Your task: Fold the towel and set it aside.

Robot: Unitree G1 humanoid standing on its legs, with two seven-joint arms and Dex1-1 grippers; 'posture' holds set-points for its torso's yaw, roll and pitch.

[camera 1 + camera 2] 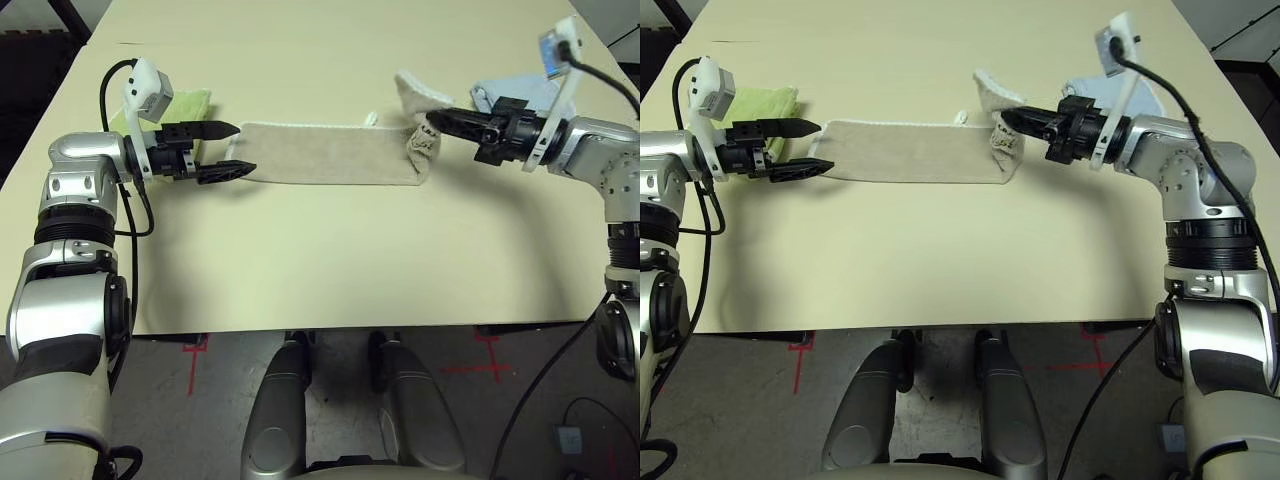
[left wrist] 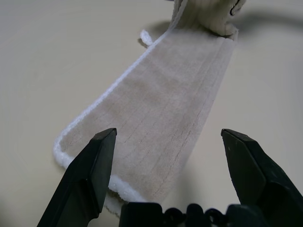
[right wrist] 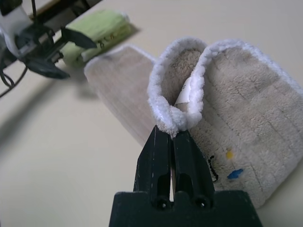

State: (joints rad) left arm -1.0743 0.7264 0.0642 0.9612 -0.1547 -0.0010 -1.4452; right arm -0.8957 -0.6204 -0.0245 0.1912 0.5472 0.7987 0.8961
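The beige towel (image 1: 330, 152) lies as a long folded strip across the far half of the table, white stitching along its edge. My left gripper (image 1: 232, 150) is open, its two black fingers straddling the strip's left end (image 2: 175, 104) just above it. My right gripper (image 1: 432, 122) is shut on the towel's white-edged corner (image 3: 170, 118) and holds the right end lifted and curled over. The raised flap (image 3: 246, 104) shows a small motif with dark lettering and a white tag inside the fold.
A lime-green folded towel (image 1: 190, 100) lies just behind my left gripper. A light blue folded towel (image 1: 510, 92) lies behind my right gripper. The table's front edge (image 1: 350, 328) runs near my body, with bare tabletop between it and the strip.
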